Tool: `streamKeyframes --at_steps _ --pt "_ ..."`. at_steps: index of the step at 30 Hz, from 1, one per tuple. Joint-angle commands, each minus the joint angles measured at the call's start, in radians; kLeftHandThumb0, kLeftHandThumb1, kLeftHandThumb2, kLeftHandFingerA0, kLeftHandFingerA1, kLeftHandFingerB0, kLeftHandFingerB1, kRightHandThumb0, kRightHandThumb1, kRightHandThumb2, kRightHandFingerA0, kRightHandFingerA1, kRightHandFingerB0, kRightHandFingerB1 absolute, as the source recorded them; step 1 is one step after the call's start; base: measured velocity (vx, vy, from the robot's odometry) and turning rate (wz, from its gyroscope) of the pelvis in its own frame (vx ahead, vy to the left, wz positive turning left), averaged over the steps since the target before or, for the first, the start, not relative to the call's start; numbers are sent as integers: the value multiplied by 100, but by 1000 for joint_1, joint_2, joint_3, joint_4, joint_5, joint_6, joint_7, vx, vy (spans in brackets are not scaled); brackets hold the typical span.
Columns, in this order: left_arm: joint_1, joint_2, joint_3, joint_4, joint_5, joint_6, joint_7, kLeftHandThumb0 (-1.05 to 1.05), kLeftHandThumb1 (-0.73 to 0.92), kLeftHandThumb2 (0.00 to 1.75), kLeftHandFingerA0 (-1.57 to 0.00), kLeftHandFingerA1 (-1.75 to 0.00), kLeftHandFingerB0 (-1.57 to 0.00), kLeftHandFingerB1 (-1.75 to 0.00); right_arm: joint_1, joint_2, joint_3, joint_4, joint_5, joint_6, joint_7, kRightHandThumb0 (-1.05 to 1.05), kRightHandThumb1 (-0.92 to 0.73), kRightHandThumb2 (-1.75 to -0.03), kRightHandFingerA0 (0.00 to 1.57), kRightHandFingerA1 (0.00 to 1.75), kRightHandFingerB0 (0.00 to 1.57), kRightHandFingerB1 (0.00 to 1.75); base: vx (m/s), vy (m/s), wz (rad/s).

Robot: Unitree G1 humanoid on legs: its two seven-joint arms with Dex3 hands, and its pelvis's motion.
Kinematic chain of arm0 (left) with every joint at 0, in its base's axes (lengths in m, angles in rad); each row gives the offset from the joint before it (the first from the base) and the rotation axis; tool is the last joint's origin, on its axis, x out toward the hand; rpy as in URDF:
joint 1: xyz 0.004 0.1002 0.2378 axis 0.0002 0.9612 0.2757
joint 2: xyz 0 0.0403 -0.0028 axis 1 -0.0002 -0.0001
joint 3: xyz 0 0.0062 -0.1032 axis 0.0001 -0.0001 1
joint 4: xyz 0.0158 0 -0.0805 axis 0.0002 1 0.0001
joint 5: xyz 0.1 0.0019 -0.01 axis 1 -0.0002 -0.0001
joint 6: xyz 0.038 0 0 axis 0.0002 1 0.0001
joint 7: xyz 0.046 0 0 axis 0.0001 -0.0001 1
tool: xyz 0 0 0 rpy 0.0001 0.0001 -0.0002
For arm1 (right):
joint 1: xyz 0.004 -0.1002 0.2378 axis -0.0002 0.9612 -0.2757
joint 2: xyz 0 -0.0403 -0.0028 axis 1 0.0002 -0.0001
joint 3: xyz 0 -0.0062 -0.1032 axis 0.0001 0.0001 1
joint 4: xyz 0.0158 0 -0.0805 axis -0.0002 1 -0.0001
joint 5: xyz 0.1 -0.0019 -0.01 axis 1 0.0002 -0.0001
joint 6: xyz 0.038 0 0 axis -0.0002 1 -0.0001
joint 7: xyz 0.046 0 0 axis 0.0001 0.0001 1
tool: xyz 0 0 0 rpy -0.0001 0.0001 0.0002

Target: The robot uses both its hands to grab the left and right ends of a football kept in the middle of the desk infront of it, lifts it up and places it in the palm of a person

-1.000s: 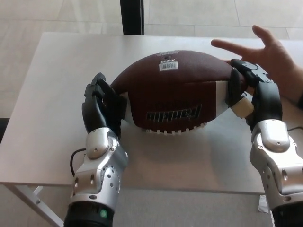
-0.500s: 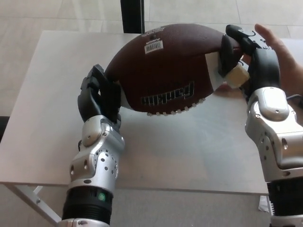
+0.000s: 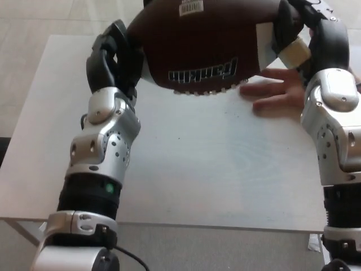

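Here each robot hand, left (image 3: pixel 115 59) and right (image 3: pixel 316 36), clamps an end of the football (image 3: pixel 203 45) above a person's hand (image 3: pixel 276 93).

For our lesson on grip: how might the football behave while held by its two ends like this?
The football tapers toward the ends, so it could slip from the left hand or right hand. Its pebbled skin probably aids grip. Released unevenly, it would likely roll off the person's hand.

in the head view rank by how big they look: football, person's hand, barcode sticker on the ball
1. football, the largest, though its top is cut off by the frame.
2. person's hand, only partly showing beside the robot's right hand.
3. barcode sticker, by far the smallest.
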Motion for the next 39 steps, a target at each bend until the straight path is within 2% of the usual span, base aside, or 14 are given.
streamKeyframes --at_steps 1,10,13,17,19,22,26,27,28,30,33,35,38,39 --pt "-264 0 -197 81 124 200 -191 -62 89 66 -62 -61 -34 -40 -180 65 14 21 117 22 116 -67 -83 -64 64 64 50 47 0 0 0" --pt "-415 -15 -219 329 155 243 -171 -52 87 65 -63 -79 -44 -65 -252 108 -184 122 198 36 14 -63 -87 -66 71 63 48 45 0 0 0" --pt "-446 -37 -211 396 167 245 -126 -56 80 63 -62 -72 -38 -41 -274 119 -254 163 223 28 -20 -62 -87 -66 69 62 47 44 0 0 0" --pt "-477 -62 -224 500 200 158 -153 -69 92 78 -41 -72 -40 -49 -300 98 -347 195 253 33 -55 -62 -86 -66 66 61 45 44 0 0 0" --pt "-488 -62 -226 525 210 146 -158 -63 92 70 -48 -101 -51 -62 -308 96 -362 208 245 27 -63 -63 -87 -66 67 62 46 45 0 0 0" --pt "-489 -68 -248 550 240 74 -188 -70 92 73 -46 -87 -49 -58 -314 101 -420 225 278 7 -76 -61 -86 -66 62 63 48 47 0 0 0" --pt "-508 -57 -270 583 260 80 -231 -64 92 70 -53 -115 -52 -79 -308 104 -430 231 281 -3 -47 -62 -88 -66 58 62 46 47 0 0 0" --pt "-512 -53 -257 586 245 93 -243 -53 74 117 -69 -99 -53 -78 -313 106 -431 238 278 -5 -49 -62 -89 -66 59 62 46 47 0 0 0" --pt "-523 -56 -240 597 226 112 -261 -60 92 69 -52 -104 -47 -67 -317 98 -438 250 277 -6 -51 -62 -89 -66 60 62 46 47 0 0 0" --pt "-529 -57 -239 607 228 113 -270 -62 92 67 -48 -87 -46 -55 -324 99 -447 260 280 -6 -67 -64 -87 -66 63 61 49 46 0 0 0" --pt "-541 -66 -276 635 273 95 -271 -59 92 67 -56 -103 -58 -71 -328 95 -493 274 314 -22 -76 -62 -90 -67 61 60 48 46 0 0 0" --pt "-549 -66 -288 650 290 112 -263 -60 91 67 -59 -95 -63 -69 -325 98 -500 279 315 -32 -80 -62 -90 -67 62 60 48 46 0 0 0" --pt "-555 -72 -325 673 324 129 -293 -64 92 73 -62 -92 -53 -68 -320 106 -563 278 373 -38 -100 -62 -92 -66 59 63 49 47 0 0 0" --pt "-557 -61 -356 680 340 133 -393 -62 92 79 -48 -88 -41 -62 -315 106 -574 280 376 -40 -104 -63 -92 -67 62 65 49 47 0 0 0"
